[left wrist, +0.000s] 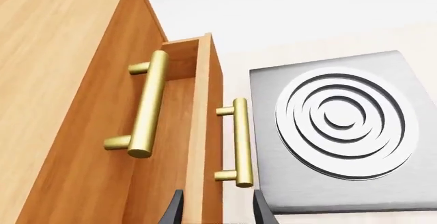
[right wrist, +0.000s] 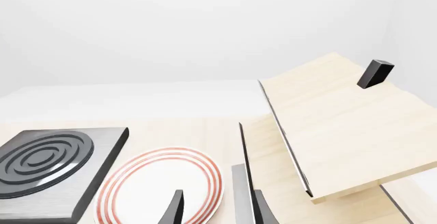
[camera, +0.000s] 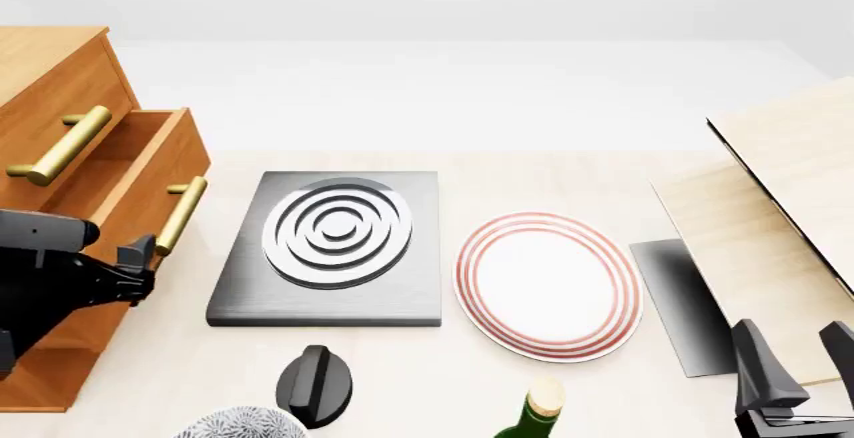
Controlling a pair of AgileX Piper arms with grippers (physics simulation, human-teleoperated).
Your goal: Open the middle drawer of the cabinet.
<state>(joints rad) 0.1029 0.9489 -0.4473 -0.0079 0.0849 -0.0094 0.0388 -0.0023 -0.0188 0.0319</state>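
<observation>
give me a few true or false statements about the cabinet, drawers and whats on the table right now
1. The middle drawer of the cabinet is pulled out. True.
2. The top drawer is pulled out further than the middle one. False: it sits shut, flush with the cabinet front.
3. The left end effector grips the middle drawer's handle. False: its fingers sit near the handle's lower end, not closed on it.
4. A red-ringed plate lies right of the grey burner slab. True.
5. The right end effector holds the plate. False: it is open and holds nothing.
</observation>
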